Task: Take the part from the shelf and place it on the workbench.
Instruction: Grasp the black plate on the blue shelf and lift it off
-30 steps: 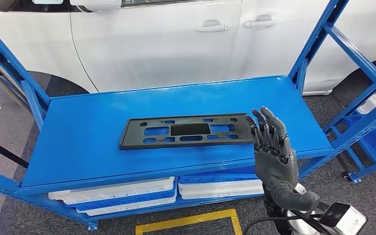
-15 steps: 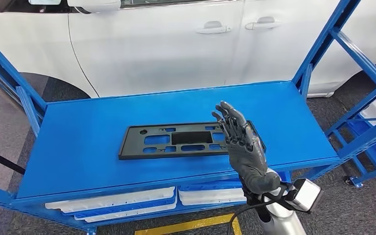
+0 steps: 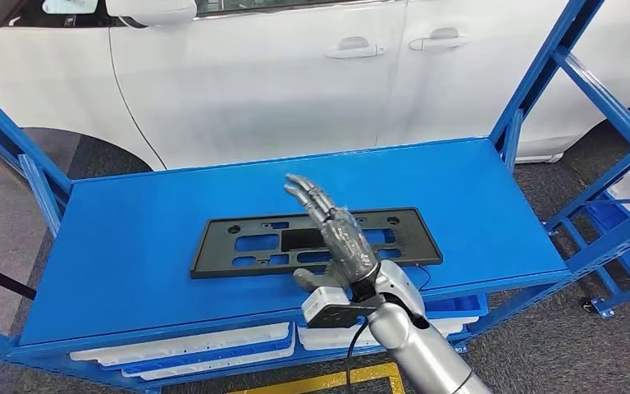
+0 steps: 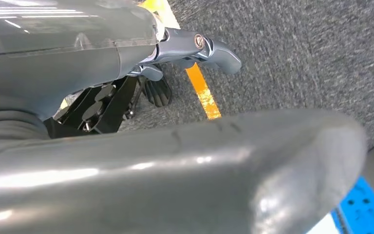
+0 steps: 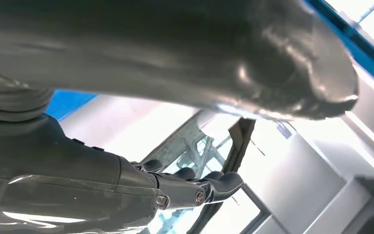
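The silver right arm (image 3: 414,345) enters from below and angles up toward the left. Its dark grey right robot hand (image 3: 332,238) is held flat, fingers (image 3: 308,195) extended and slightly apart, thumb (image 3: 310,279) out to the side, holding nothing. The left robot hand (image 4: 175,48) hangs low, fingers loosely extended, holding nothing.

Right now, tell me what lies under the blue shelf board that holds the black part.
Under the blue shelf board, white trays sit in stacks on blue layers, seen along their front edges. The board covers the rest of them. The right arm hides part of the trays.
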### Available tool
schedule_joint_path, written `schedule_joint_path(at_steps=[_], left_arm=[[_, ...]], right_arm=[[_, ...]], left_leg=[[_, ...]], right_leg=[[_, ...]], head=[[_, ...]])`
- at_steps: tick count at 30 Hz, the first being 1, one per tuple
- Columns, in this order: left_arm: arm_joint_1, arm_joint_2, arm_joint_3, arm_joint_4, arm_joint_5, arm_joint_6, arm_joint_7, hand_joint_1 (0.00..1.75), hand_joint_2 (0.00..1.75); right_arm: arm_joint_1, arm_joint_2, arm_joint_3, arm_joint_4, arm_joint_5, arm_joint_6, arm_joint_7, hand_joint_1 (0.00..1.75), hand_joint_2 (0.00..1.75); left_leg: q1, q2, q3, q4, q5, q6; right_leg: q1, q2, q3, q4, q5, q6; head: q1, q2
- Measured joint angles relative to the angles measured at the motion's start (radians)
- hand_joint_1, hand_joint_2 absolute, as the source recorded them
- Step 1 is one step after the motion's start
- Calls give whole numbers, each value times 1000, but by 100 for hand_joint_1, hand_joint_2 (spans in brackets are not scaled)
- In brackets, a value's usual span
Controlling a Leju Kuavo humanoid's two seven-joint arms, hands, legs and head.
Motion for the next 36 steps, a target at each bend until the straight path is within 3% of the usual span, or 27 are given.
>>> schedule_joint_path(at_steps=[2, 5, 6, 7, 8, 10, 12, 15, 17, 18, 20, 21, 22, 23, 24, 25, 27, 28, 31, 33, 35, 36], left_arm=[[0, -1, 0, 0, 0, -4, -2, 0, 0], [1, -1, 2, 0, 0, -7, -3, 0, 0], [2, 0, 2, 0, 0, -7, -2, 0, 0], [3, 0, 4, 0, 0, -7, 0, 0, 0], [4, 0, 6, 0, 0, -7, 1, 0, 0], [4, 0, 10, 0, 0, -6, 2, 0, 0], [5, 0, 15, 0, 0, -6, 2, 0, 0], [6, -1, 19, 0, -1, -6, 0, 0, 0], [9, -2, 20, 0, -1, -6, -3, 0, 0], [9, -2, 20, 0, -1, -6, -4, 0, 0], [9, -2, 21, 0, 0, -6, -6, 0, 0], [9, -2, 21, 0, 0, -6, -6, 0, 0], [10, -2, 21, 0, 0, -6, -7, 0, 0], [10, -2, 21, 0, 0, -6, -7, 0, 0], [10, -2, 21, 0, 0, -6, -7, 0, 0], [10, -2, 21, 0, 0, -6, -7, 0, 0], [10, -2, 21, 0, 0, -5, -8, 0, 0], [10, -2, 21, 0, 0, -5, -8, 0, 0], [9, -2, 22, 0, 0, -5, -10, 0, 0], [9, -2, 22, 0, 0, -6, -12, 0, 0], [9, -2, 22, 0, 0, -7, -14, 0, 0], [9, -1, 22, 0, 0, -7, -14, 0, 0]], right_arm=[[-23, 8, 34, 46, 51, -35, 26, 0, 0], [-59, 15, 78, 122, 151, -81, 81, 0, 0], [-66, 15, 92, 150, 183, -93, 93, 0, 0], [-69, 15, 106, 176, 207, -102, 101, 0, 0], [-70, 15, 116, 198, 223, -106, 105, 0, 0], [-73, 15, 132, 228, 239, -112, 108, 0, 0], [-80, 14, 144, 251, 251, -116, 108, 0, 0], [-85, 12, 157, 281, 269, -129, 107, 0, 0], [-88, 8, 161, 295, 290, -146, 109, 0, 0], [-90, 5, 163, 302, 302, -156, 112, 0, 0], [-93, -1, 168, 319, 334, -176, 125, 0, 0], [-92, -4, 172, 329, 352, -184, 135, 0, 0], [-92, -6, 176, 339, 372, -194, 147, 0, 0], [-92, -8, 180, 347, 392, -204, 158, 0, 0], [-93, -9, 183, 355, 413, -215, 170, 0, 0], [-95, -10, 185, 361, 433, -227, 182, 0, 0], [-102, -10, 190, 373, 468, -248, 201, 0, 0], [-105, -10, 192, 379, 482, -256, 209, 0, 0], [-108, -11, 196, 394, 533, -279, 242, 0, 0], [-111, -11, 198, 402, 585, -304, 278, 0, 87], [-114, -12, 202, 409, 628, -323, 305, 0, 175], [-114, -13, 204, 413, 646, -326, 314, 0, 175]], left_leg=[[3, 0, -11, 31, -21, -10], [5, 0, -99, 211, -104, -20], [5, 0, -130, 267, -119, -22], [5, 0, -145, 289, -115, -23], [5, 0, -142, 272, -92, -22], [5, 1, -93, 149, -15, -15], [1, 0, -45, 41, 25, -6], [-1, 0, -34, 13, 22, 9], [4, 1, -30, 6, 23, 19], [6, 1, -28, 2, 24, 24], [6, 2, -26, 2, 22, 31], [6, 2, -26, 2, 21, 32], [5, 2, -25, 2, 20, 32], [5, 1, -23, 3, 19, 32], [5, 1, -20, 4, 17, 30], [5, 0, -17, 4, 14, 28], [3, 0, -15, 7, 10, 21], [2, 0, -16, 8, 9, 16], [2, 0, -14, 7, 7, -1], [4, 1, -25, 42, -18, -10], [5, 1, -72, 151, -75, -16], [6, 1, -103, 216, -103, -18]], right_leg=[[-3, -2, 6, -7, 1, -13], [-1, -4, 11, -10, -1, -25], [1, -5, 12, -9, -3, -27], [2, -5, 14, -9, -5, -28], [3, -5, 17, -8, -7, -28], [4, -4, 26, -7, -15, -25], [8, -2, 27, -2, -22, -17], [11, -1, 24, -1, -25, -4], [11, -2, 16, 20, -42, 7], [10, -2, -2, 58, -64, 12], [5, -2, -67, 184, -121, 20], [2, -2, -101, 244, -139, 23], [0, -2, -121, 275, -139, 25], [-3, -3, -124, 269, -120, 25], [-5, -3, -107, 224, -85, 24], [-6, -3, -76, 154, -44, 22], [-3, -3, -25, 39, 1, 14], [0, -2, -14, 12, 7, 10], [1, -1, -11, 1, 7, -2], [-4, -2, -3, -8, 10, -12], [-5, -3, 1, -11, 10, -18], [-4, -4, 1, -11, 9, -20]], head=[[0, 0], [0, 0], [0, 0], [0, 0], [0, 0], [0, 0], [0, 0], [0, 0], [0, 0], [0, 0], [0, 0], [0, 0], [0, 0], [0, 0], [0, 0], [0, 0], [0, 0], [0, 0], [0, 0], [0, 0], [0, 0], [0, 0]])
